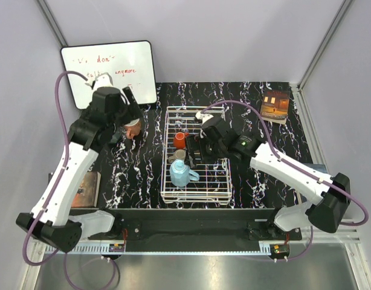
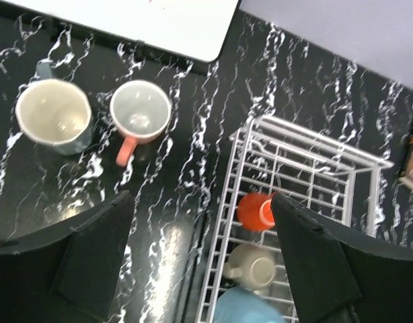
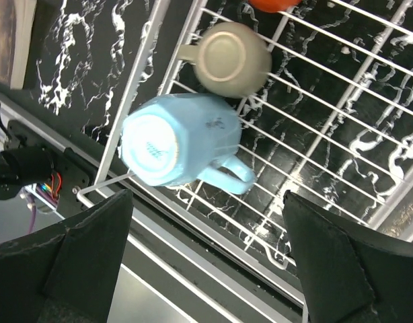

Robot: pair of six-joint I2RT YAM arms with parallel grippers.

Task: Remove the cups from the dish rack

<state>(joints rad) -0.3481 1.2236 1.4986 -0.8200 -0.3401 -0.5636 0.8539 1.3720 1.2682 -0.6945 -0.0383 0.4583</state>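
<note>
Black marbled table (image 1: 131,175): whiteboard (image 1: 110,66) at back, book (image 1: 275,105) in far corner; left jaws gape empty, right jaws gape empty over dish rack (image 1: 194,198).

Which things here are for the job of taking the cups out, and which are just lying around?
For the job: the dish rack; the blue cup, brown cup and red cup in it; the orange cup and grey cup already out on the table.
Just lying about: the whiteboard, the book at the far right, the book at the near left.
</note>
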